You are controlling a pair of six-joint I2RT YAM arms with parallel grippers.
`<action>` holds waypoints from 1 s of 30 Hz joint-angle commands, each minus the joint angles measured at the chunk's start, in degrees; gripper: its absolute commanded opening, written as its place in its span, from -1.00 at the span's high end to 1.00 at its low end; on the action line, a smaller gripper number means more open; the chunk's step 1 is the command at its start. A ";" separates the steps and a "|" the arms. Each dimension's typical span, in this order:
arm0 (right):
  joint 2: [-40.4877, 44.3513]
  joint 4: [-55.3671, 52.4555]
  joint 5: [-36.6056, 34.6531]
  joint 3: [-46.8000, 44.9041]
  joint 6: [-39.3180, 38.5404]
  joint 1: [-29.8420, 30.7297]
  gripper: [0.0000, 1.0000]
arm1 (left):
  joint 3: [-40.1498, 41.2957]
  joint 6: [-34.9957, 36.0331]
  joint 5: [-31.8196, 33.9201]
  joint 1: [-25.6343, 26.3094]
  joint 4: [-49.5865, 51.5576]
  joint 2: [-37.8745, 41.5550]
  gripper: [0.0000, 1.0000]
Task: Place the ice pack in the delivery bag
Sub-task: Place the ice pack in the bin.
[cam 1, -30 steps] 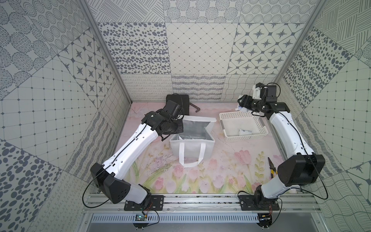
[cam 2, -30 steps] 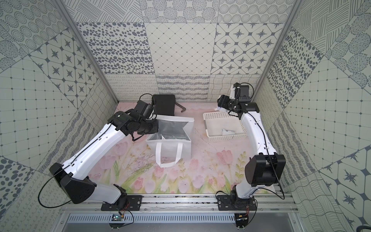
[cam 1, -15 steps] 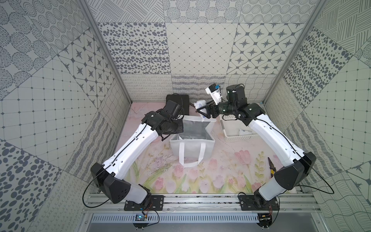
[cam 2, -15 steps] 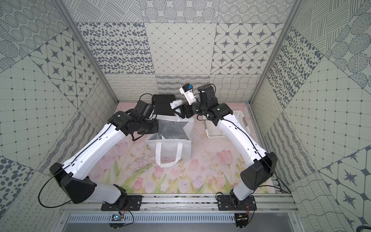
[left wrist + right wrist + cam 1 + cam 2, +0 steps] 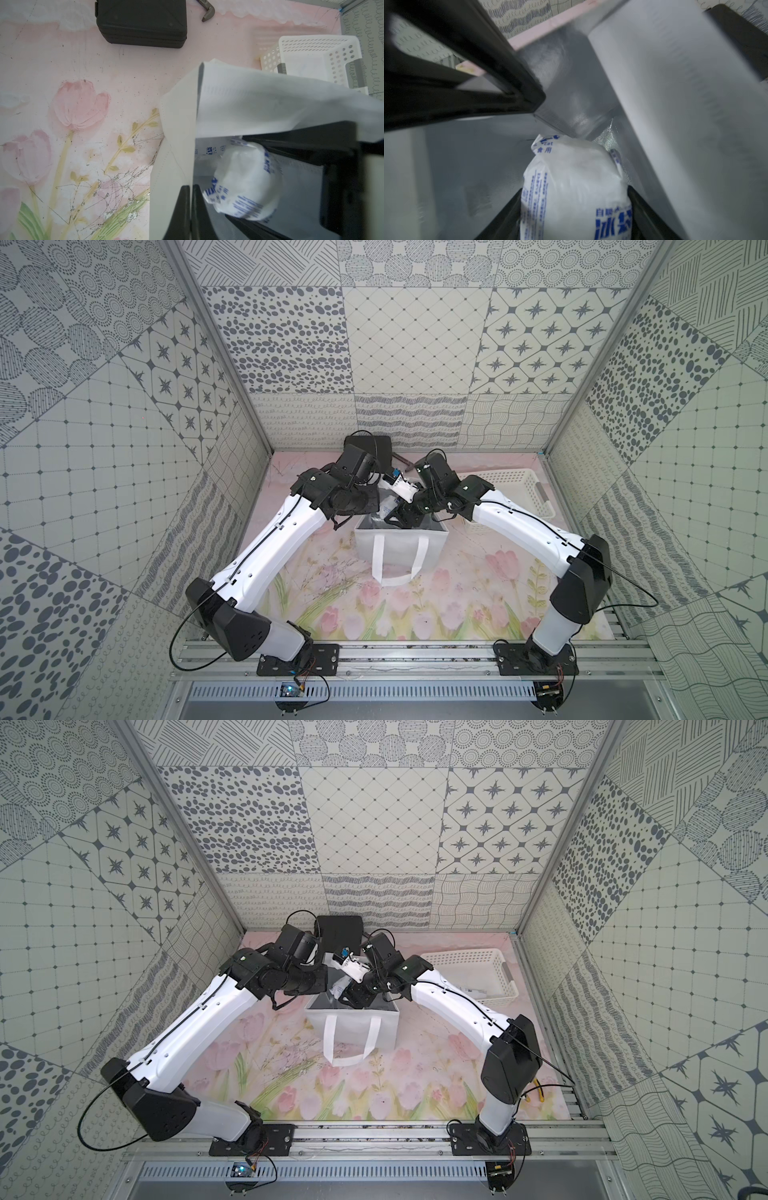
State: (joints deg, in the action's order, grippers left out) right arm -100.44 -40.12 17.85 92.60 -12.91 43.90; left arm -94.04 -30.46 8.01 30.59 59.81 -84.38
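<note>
The delivery bag (image 5: pixel 401 547) (image 5: pixel 353 1027) stands upright mid-table, white with a silver lining (image 5: pixel 571 83), its flap (image 5: pixel 270 108) raised at the far side. My left gripper (image 5: pixel 190 187) (image 5: pixel 374 510) is shut on the rim of the bag's left side wall. My right gripper (image 5: pixel 575 195) (image 5: pixel 401 516) reaches down into the bag's mouth, shut on the ice pack (image 5: pixel 575 187) (image 5: pixel 245 182) (image 5: pixel 387 506) (image 5: pixel 338 986), a plump white pouch with blue print. The pack hangs inside the bag, close to the left wall. The bag's floor is hidden.
A white perforated basket (image 5: pixel 511 481) (image 5: pixel 311 56) sits to the bag's right at the back, with a flat white packet inside. A black hard case (image 5: pixel 370 448) (image 5: pixel 141 22) lies behind the bag, a grey metal tool (image 5: pixel 207 12) beside it. Yellow-handled pliers (image 5: pixel 539 1091) lie near the right arm's base.
My right arm has swung from above the basket across to the bag, carrying the ice pack, and dipped it into the bag's mouth. The left arm has kept its hold.
</note>
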 commanded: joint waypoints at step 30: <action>10.03 1.92 -9.26 3.82 2.58 -2.54 -0.97 | 1.05 -3.61 7.36 -0.93 -0.34 0.59 1.00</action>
State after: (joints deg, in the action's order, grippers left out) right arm -92.95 -40.49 9.61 94.98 -12.62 42.04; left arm -93.41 -31.62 10.66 30.44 59.64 -84.31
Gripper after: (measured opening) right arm 0.983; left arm 0.056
